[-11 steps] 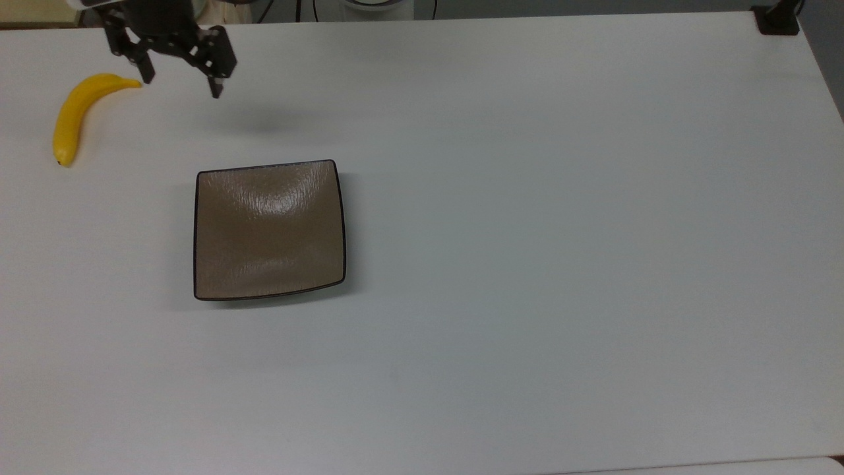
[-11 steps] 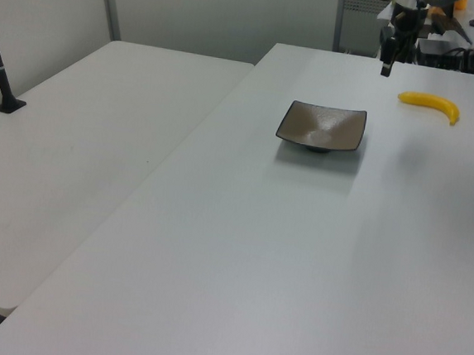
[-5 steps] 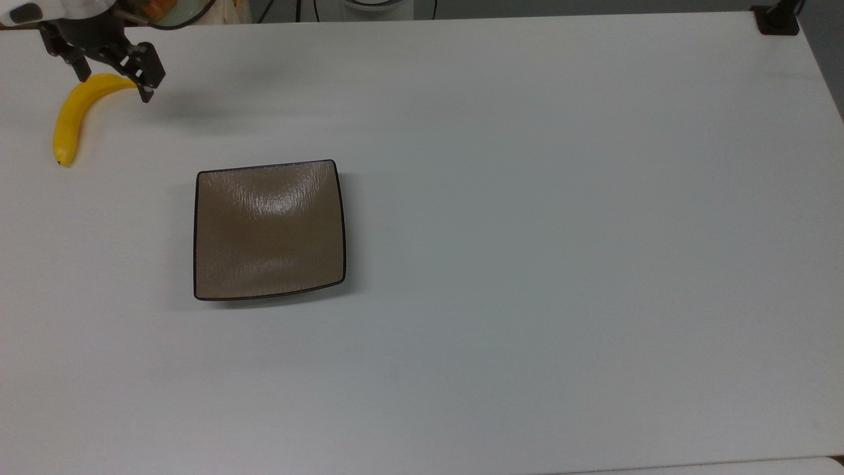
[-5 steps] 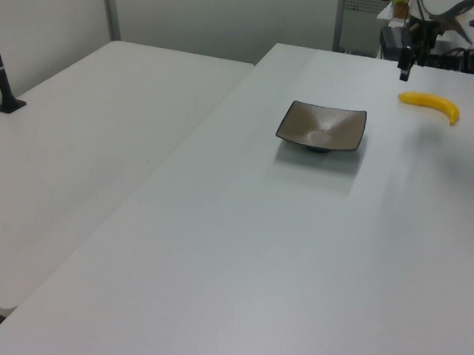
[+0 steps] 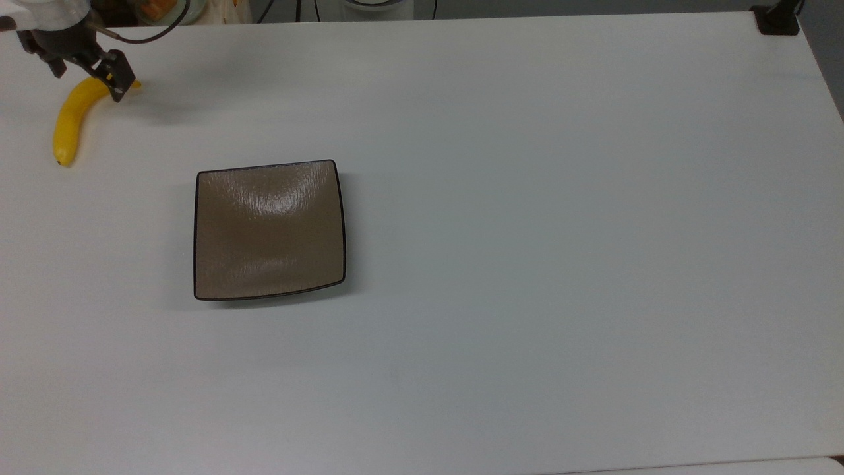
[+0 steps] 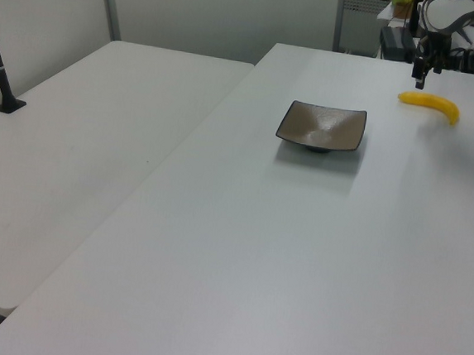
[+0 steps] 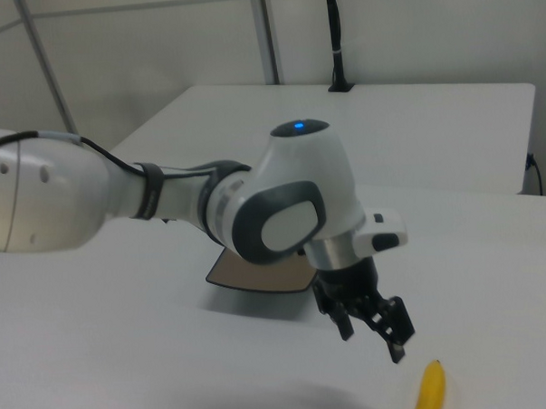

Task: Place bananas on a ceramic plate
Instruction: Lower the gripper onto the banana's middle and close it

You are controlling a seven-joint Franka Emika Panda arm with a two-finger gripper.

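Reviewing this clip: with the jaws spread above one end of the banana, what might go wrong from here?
1. The gripper hangs over the curved end of the banana, not its middle; closing there may let it pivot or slip out.
2. The banana lies near the table edge at the top view's left, so a nudge might roll it off.
3. The ceramic plate is dished and glossy; a banana dropped near its rim may slide out.

plate = landmark, alone mid-table | table bare on every side of plate | banana well apart from plate toward the top view's upper left, nothing between | gripper fingers spread, above banana's upper end | black post on corner far from plate
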